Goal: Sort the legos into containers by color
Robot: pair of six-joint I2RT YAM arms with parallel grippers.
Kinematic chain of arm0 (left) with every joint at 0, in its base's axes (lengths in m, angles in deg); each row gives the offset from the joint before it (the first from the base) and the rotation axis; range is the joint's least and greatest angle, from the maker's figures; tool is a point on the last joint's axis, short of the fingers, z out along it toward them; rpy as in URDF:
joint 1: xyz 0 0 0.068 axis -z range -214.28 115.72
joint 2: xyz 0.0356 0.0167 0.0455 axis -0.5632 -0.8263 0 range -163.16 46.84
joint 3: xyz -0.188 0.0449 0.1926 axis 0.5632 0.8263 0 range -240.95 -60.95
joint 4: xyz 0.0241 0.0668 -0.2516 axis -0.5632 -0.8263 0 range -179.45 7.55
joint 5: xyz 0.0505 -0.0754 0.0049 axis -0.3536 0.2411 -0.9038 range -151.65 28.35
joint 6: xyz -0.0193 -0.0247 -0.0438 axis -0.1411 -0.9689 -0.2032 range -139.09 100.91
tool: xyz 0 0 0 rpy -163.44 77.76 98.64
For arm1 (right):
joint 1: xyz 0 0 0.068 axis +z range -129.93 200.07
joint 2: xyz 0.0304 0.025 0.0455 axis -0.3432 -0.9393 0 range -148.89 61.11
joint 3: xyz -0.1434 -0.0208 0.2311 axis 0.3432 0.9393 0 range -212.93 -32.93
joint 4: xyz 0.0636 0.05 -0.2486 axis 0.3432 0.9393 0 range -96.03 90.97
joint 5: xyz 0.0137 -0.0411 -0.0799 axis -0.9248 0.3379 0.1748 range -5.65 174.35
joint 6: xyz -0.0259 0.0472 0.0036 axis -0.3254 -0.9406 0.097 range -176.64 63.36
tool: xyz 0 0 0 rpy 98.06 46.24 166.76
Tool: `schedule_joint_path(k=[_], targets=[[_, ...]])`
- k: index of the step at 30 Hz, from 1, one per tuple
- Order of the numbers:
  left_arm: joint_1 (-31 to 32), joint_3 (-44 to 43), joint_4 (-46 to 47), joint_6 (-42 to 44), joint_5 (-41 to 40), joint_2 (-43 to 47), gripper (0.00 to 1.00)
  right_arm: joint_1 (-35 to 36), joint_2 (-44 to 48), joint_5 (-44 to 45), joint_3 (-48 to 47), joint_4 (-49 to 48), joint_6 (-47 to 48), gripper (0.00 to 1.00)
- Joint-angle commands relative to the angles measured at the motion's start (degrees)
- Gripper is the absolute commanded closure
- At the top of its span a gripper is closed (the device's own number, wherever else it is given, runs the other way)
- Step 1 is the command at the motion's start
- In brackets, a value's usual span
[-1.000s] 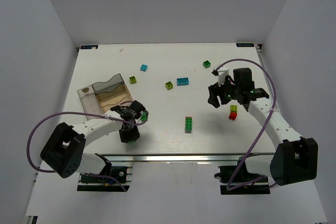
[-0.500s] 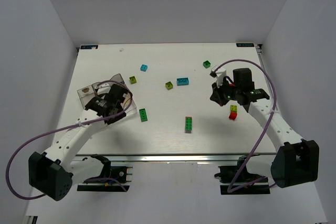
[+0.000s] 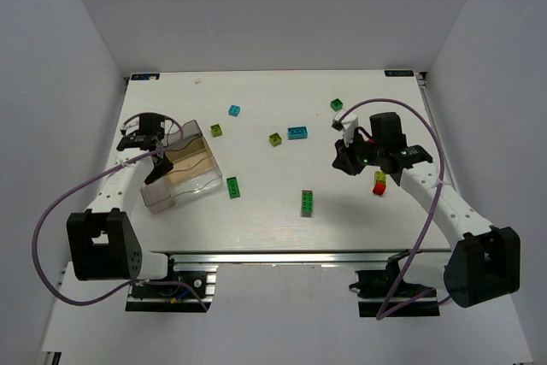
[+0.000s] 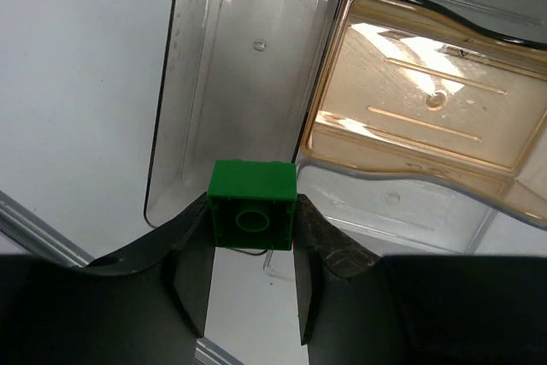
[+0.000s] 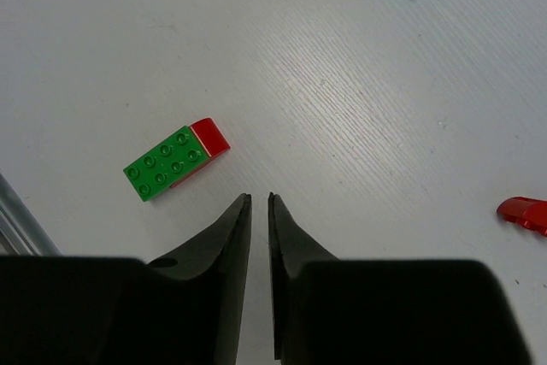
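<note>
My left gripper (image 4: 253, 213) is shut on a dark green brick (image 4: 252, 201) and holds it above the near edge of the clear tray (image 4: 167, 126), over its left transparent compartment. From above, the left gripper (image 3: 156, 168) hangs at the tray's (image 3: 198, 182) left side. My right gripper (image 5: 259, 199) hovers over bare table with its jaws a narrow slit apart and nothing between them. A green-on-red stack (image 5: 171, 164) lies just ahead and to its left. The right gripper (image 3: 345, 160) is left of a lime-and-red stack (image 3: 379, 182).
Loose on the table lie a green brick (image 3: 232, 187), the green-and-red stack (image 3: 306, 202), a cyan brick (image 3: 297, 132), a small cyan one (image 3: 234, 110), two lime ones (image 3: 217, 130) (image 3: 275, 138) and a dark green one (image 3: 337, 105). The tray has an amber compartment (image 4: 427, 100).
My left arm swung from the table's front left to the tray's left side with the dark green brick, leaving a green brick behind. The right jaws closed from wide to a slit.
</note>
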Motion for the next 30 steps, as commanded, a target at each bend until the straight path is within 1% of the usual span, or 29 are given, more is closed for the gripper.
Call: schedule_joint_path(k=[1,2,4,5,6,8,9,11,14,15,16,18,19,20,21,22,23,24,25,26,27,28,29,30], targets=[[-1.5,-1.33,2.91,3.33,3.07,-1.64,0.88,0.63,0.92,-0.28,-0.12,-1.93,-0.18,0.79],[-2.2,-0.9,3.52,3.32,4.03,-2.0,0.75,0.81,0.65,-0.19,-0.2,-1.84,-0.35,0.73],[-2.82,-0.54,3.61,3.06,4.21,-2.26,0.58,0.98,0.21,-0.19,-0.29,-1.93,-0.45,0.69],[-3.52,-0.54,3.61,3.06,4.21,-2.44,0.53,0.99,0.21,-0.1,-0.29,-2.01,-0.36,0.66],[-3.53,-0.63,3.44,3.06,4.39,-2.44,0.44,0.9,0.04,-0.01,-0.21,-2.02,-0.27,0.65],[-4.05,-1.41,2.91,3.15,4.3,-2.09,0.38,1.16,-0.31,0.16,-0.38,-1.93,-0.01,0.63],[-4.05,-1.77,2.56,3.15,4.13,-2.0,0.33,1.16,-0.84,0.16,-0.38,-2.01,0.0,0.63],[-4.05,-2.47,2.04,2.8,4.13,-1.65,0.3,1.34,-1.28,-0.01,-0.55,-2.28,-0.36,0.62],[-4.05,-2.91,1.51,2.36,5.0,-1.12,0.29,1.51,-1.72,-0.19,-0.56,-2.8,-0.88,0.61],[-4.05,-3.0,1.68,2.27,5.61,-0.34,0.31,1.43,-1.72,-0.02,-0.56,-2.81,-1.06,0.61],[-4.05,-3.0,2.12,2.44,8.23,0.37,0.49,1.43,-1.72,0.25,-0.56,-2.89,-1.23,0.61],[-3.0,-2.13,5.36,3.58,12.8,3.25,0.91,1.08,-2.33,1.56,-0.56,-3.68,-3.07,0.64],[-3.0,-1.51,7.37,4.37,20.83,4.4,1.0,1.07,-2.6,1.65,-0.64,-3.95,-3.86,0.74],[-2.3,-0.64,11.22,4.73,26.39,5.2,1.0,0.99,-3.04,2.7,-0.73,-4.21,-5.87,0.81],[-2.3,1.2,12.74,4.64,30.54,6.34,1.0,0.99,-3.39,2.88,-0.56,-5.0,-6.85,0.89],[-1.25,2.0,14.32,4.64,34.32,6.61,1.0,0.81,-3.48,2.97,-0.47,-5.53,-7.64,1.0],[-0.46,2.53,15.9,4.47,39.67,6.7,1.0,0.81,-3.57,2.89,-0.47,-5.71,-8.96,1.0],[0.42,3.15,16.44,4.29,42.07,6.61,0.98,0.9,-3.65,2.8,-0.47,-6.4,-9.58,1.0],[2.95,3.24,16.79,4.29,43.75,6.0,0.94,0.81,-3.92,2.97,-0.73,-6.58,-10.46,1.0],[4.54,3.24,16.62,4.38,45.59,5.48,0.82,0.81,-4.53,3.5,-0.99,-6.67,-11.16,0.95],[6.3,2.8,16.19,4.47,45.78,5.04,0.75,0.55,-5.06,4.2,-1.26,-6.76,-12.99,0.84],[8.06,2.63,15.57,4.38,45.53,4.25,0.67,0.55,-5.58,4.9,-1.96,-6.76,-13.8,0.68],[11.64,2.45,14.87,4.21,44.65,3.72,0.57,0.37,-6.46,6.04,-2.4,-6.76,-14.5,0.63],[13.5,1.93,14.34,3.59,43.43,3.28,0.53,-0.5,-6.82,6.57,-2.75,-6.76,-15.55,0.57]])
